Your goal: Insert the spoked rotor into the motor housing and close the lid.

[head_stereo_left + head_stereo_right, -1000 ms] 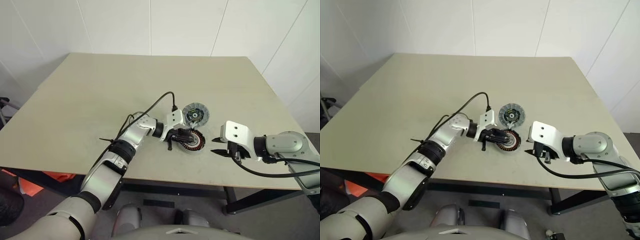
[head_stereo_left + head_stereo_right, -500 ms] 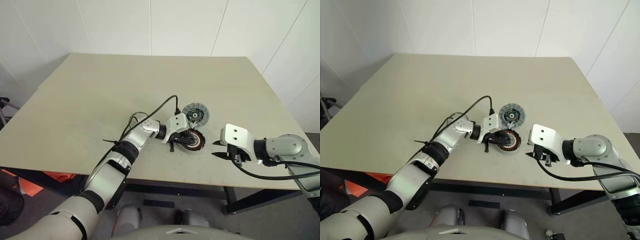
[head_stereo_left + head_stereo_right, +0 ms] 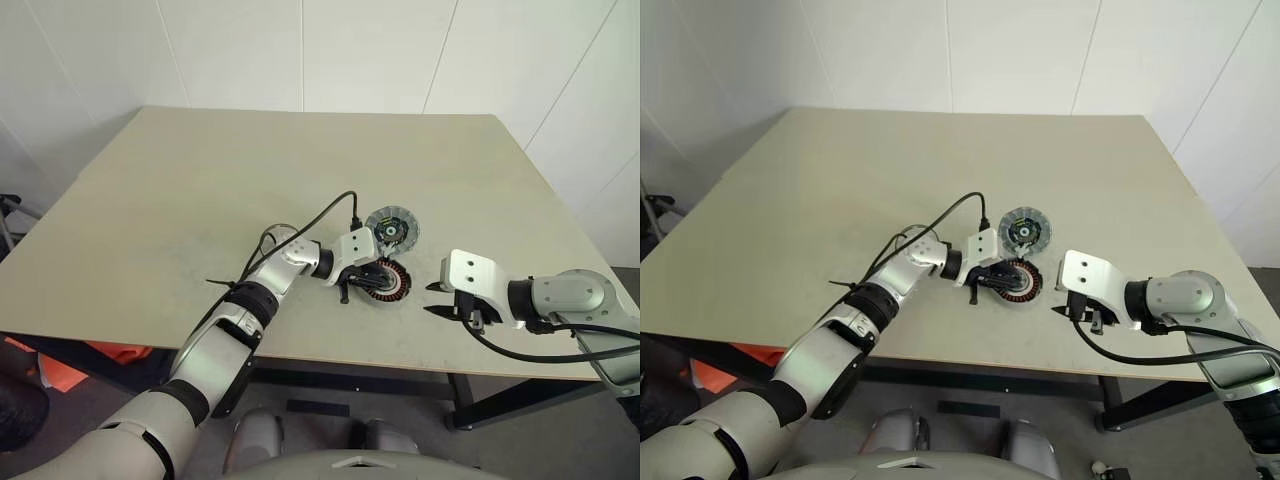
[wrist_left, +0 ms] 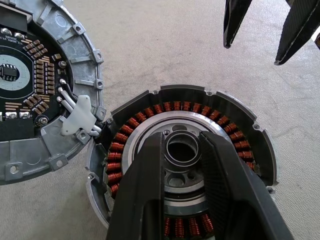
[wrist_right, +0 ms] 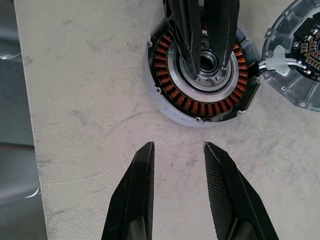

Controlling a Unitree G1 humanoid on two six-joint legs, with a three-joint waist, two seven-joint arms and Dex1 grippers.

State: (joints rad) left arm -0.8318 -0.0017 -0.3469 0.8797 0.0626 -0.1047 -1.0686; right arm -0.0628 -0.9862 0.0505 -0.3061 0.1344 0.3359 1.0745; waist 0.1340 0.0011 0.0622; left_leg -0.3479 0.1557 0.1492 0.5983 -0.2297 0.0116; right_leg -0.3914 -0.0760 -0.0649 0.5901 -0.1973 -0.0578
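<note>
- The motor housing (image 4: pixel 185 165) sat on the desk (image 3: pixel 200 200); the lid (image 4: pixel 35 85) touched its rim, joined by white wires.
- The left claw (image 4: pixel 182 155) was clamped on the housing's central hub.
- The right claw (image 5: pixel 177 155) waited near the housing, fingers apart, empty.
- The housing looked heavy and rigid, its copper windings fragile; gripping the hub or outer ring seemed safest.

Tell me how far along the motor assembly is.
Done: a silver hub sits centred inside the housing windings. I can't tell whether that is the rotor seated.
In hand: the left tool is shut on that hub.
Left: the lid lies circuit side up beside the housing, joined to it by white wires, and is not yet on. The right tool is open and empty nearby.
</note>
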